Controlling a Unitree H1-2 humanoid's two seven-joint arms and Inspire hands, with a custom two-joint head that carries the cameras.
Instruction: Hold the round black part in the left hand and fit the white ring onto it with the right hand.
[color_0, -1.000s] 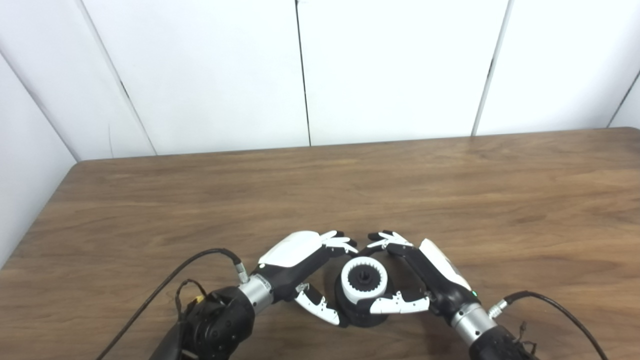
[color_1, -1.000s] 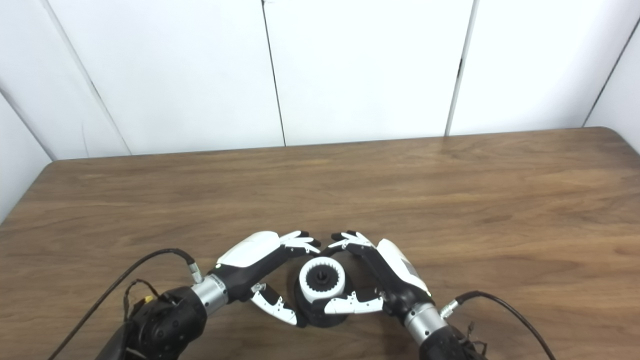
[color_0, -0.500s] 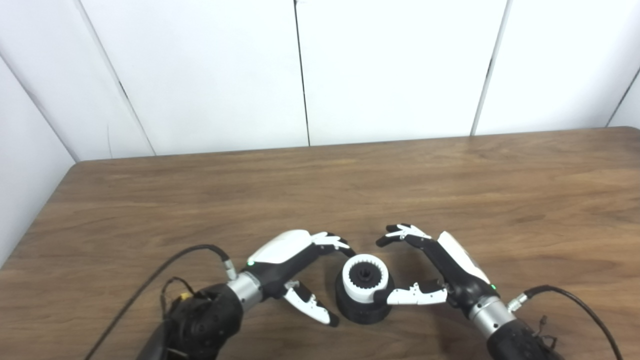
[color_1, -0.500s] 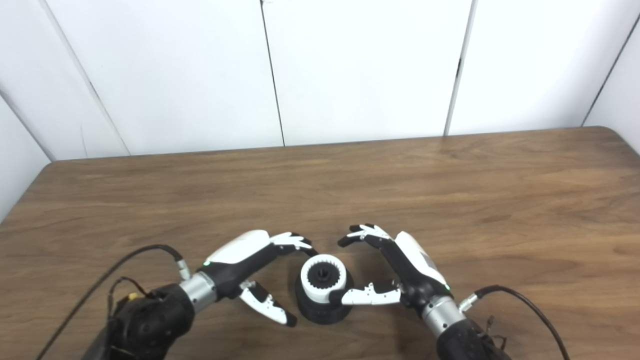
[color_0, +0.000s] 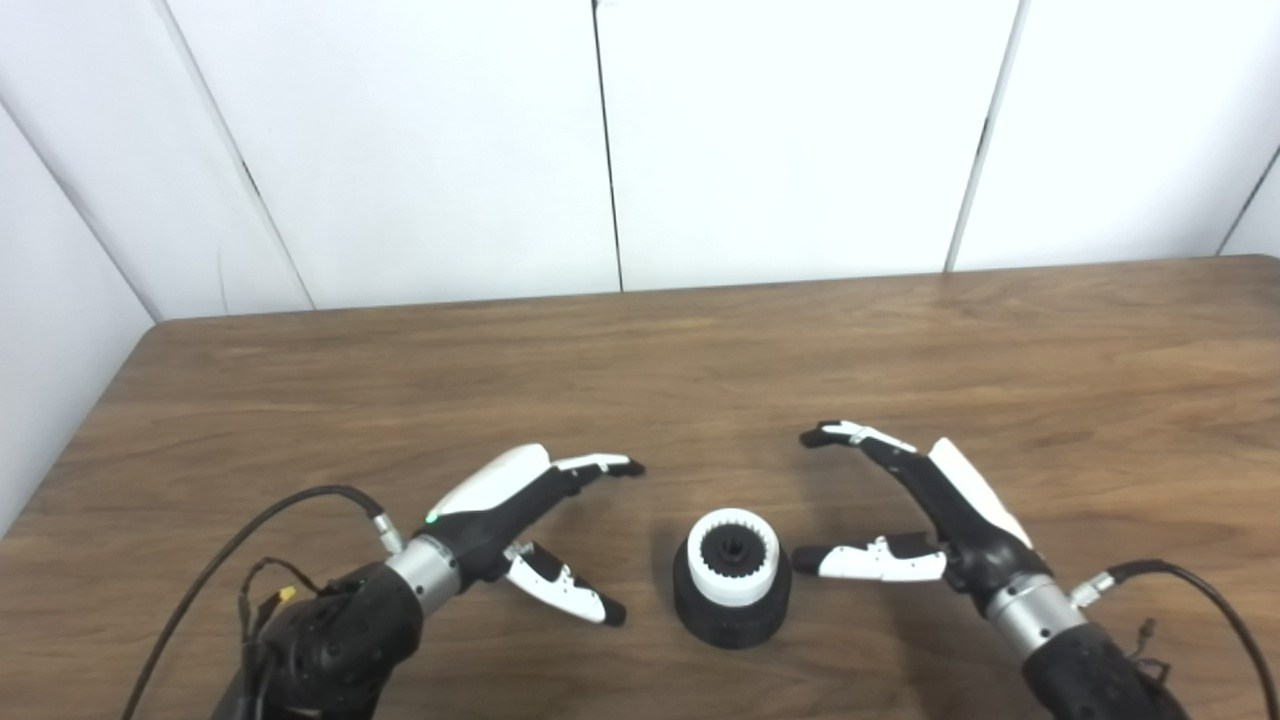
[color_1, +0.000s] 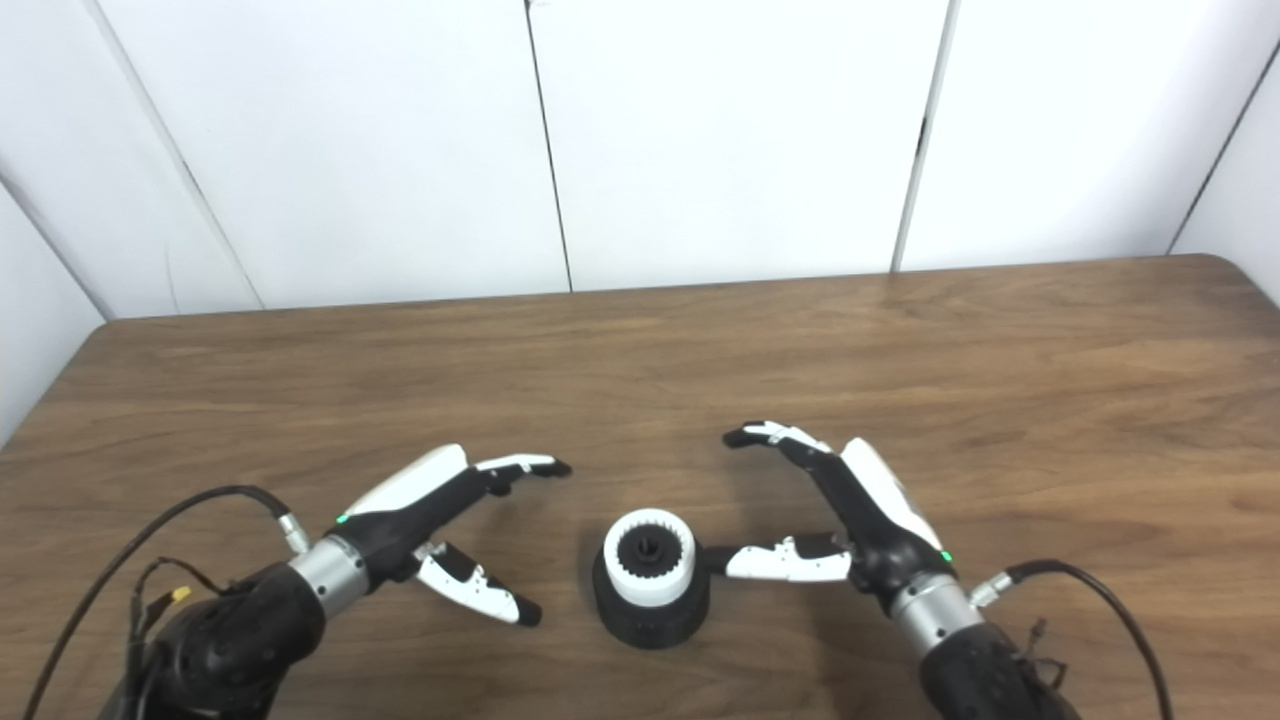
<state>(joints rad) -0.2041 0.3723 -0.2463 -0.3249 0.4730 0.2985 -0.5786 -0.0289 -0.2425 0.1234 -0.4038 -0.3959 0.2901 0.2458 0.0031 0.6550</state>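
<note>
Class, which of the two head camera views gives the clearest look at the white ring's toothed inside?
Neither is much better. The left eye view shows the white ring slightly larger and clear of the right hand. In the right eye view, that hand's thumb tip ends right beside the black part.

The table (color_0: 640, 380) is showing smooth brown wood grain. Between the hands, the black part (color_0: 733, 612) is looking matt plastic, the white ring (color_0: 733, 555) toothed inside.
</note>
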